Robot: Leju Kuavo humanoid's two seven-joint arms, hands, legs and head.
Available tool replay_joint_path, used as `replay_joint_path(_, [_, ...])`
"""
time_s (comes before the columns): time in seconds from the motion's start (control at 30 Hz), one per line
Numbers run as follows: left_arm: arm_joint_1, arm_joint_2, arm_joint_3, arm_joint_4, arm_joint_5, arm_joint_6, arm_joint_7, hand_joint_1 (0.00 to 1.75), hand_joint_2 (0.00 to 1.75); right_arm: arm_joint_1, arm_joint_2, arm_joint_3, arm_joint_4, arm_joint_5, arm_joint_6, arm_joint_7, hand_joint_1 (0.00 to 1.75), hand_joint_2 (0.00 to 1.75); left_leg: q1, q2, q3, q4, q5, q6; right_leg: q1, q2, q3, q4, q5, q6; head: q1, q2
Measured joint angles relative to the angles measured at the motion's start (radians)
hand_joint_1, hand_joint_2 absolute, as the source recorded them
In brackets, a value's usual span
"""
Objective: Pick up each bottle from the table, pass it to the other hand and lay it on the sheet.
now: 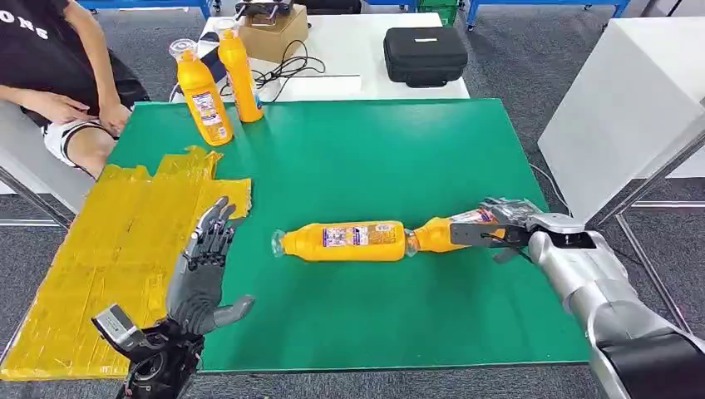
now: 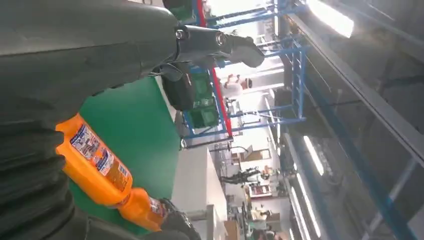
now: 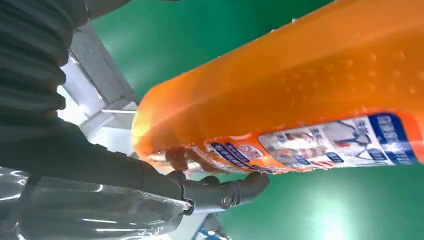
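Head view: an orange bottle [image 1: 449, 232] is gripped at its base by the right hand [image 1: 499, 235] at about 4 o'clock on the green bench [image 1: 374, 158]. A second lying bottle [image 1: 342, 241] is touched cap to base by it. The left hand [image 1: 206, 266] is held with fingers spread, at 8 o'clock beside the yellow sheet [image 1: 108, 249]. Two upright bottles [image 1: 218, 83] are seen at 11 o'clock.

Bare green desk [image 1: 374, 158] across frame centre between the two upright bottles [image 1: 218, 87] at upper left and the two lying bottles [image 1: 391, 238] at centre right. Yellow sheet [image 1: 100, 249] at left lies flat; left hand [image 1: 204, 270] sits at its right edge.
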State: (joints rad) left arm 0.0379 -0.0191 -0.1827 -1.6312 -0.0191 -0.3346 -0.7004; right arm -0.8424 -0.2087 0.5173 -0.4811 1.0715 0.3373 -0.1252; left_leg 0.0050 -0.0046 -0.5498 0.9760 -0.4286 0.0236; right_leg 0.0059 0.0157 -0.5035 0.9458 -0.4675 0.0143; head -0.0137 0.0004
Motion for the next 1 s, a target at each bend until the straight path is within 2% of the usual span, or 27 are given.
replay_joint_path(0.2, [-0.002, -0.005, 0.008, 0.012, 0.006, -0.005, 0.000, 0.00, 1.75, -0.003, -0.019, 0.035, -0.036, -0.034, 0.054, -0.026, 0.00, 1.75, 0.000, 0.000, -0.001, 0.000, 0.000, 0.000, 0.000, 0.000, 0.000, 0.000, 0.000, 0.000, 0.000, 0.000])
replay_joint_path(0.73, [-0.031, -0.021, 0.018, 0.087, 0.011, -0.014, 0.000, 0.00, 1.75, 0.008, -0.052, 0.093, -0.082, -0.072, 0.068, -0.039, 0.00, 1.75, 0.000, -0.001, -0.002, 0.000, 0.000, 0.000, 0.000, 0.000, -0.002, 0.000, 0.000, 0.000, 0.000, 0.000])
replay_joint_path(1.0, [-0.049, -0.024, 0.033, 0.121, 0.024, -0.014, 0.000, 0.00, 1.75, -0.006, -0.086, 0.142, -0.132, -0.127, 0.162, -0.067, 0.00, 1.75, 0.000, -0.001, -0.003, 0.000, 0.000, 0.000, 0.000, 0.000, -0.002, 0.000, 0.000, 0.000, 0.000, 0.000])
